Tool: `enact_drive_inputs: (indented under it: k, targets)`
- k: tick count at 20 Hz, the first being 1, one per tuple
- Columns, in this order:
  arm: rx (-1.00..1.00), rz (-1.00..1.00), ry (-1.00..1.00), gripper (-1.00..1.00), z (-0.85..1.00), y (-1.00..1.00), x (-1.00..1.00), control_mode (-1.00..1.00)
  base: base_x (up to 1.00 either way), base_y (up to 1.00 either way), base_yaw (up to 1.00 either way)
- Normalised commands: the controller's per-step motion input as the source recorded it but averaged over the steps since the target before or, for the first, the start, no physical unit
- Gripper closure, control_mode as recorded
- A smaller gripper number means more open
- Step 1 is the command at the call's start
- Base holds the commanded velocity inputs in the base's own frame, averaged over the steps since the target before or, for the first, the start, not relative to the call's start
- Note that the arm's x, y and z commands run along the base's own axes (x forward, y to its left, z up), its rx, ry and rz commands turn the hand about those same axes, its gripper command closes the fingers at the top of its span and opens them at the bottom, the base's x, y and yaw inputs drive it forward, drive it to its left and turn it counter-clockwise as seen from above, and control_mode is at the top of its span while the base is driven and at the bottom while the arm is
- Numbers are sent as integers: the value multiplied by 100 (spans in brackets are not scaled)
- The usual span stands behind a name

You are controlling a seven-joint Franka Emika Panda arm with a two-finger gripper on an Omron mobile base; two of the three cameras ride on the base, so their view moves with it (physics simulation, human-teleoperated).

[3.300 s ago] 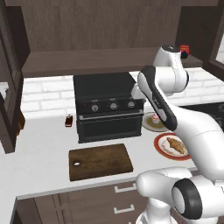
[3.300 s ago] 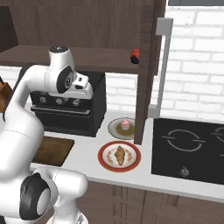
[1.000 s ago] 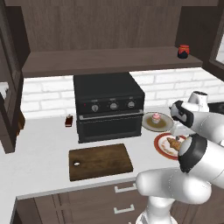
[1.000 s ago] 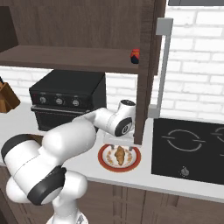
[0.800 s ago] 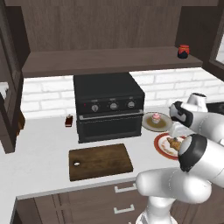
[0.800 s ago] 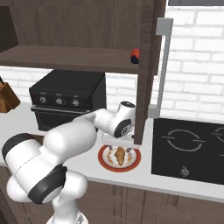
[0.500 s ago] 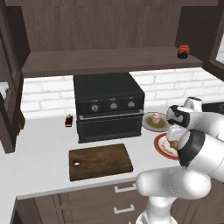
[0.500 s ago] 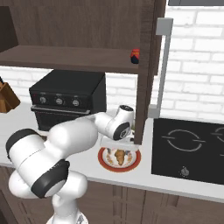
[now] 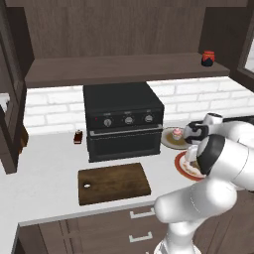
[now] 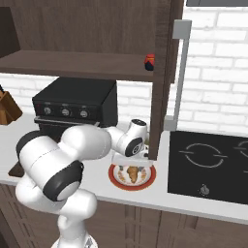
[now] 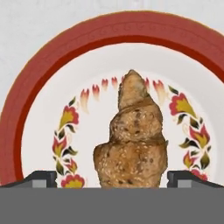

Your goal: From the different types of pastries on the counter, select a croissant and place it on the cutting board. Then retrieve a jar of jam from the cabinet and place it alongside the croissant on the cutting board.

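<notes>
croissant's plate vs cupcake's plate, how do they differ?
The round red-rimmed plate with floral pattern carries the golden-brown ridged croissant; the plainer pale round plate carries the small pink-frosted cupcake. The red-rimmed plate sits nearer the counter's front edge, the pale one back beside the black oven. Both rest on the pale counter.

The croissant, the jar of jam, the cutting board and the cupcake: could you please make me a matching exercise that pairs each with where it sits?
Things:
1. croissant
2. jar of jam
3. cutting board
4. cupcake

Places:
A. on the open cabinet shelf
B. on the counter in front of the black oven
C. on the red-rimmed plate below the open end effector
D. on a small plate right of the oven

Pairs: 1-C, 2-A, 3-B, 4-D
</notes>
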Motion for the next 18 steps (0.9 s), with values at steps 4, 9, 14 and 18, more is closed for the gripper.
enact_drive_inputs:
  k: [4,9,14,18]
  targets:
    - [0,7,0,-100,-16,0,16,-100,0,0,0]
    - [-3,1,2,-100,-50,0,13,-100,0,0,0]
    - [-5,0,7,100,-48,0,8,-100,0,0,0]
    - [0,0,0,100,1,0,0,-100,0,0,0]
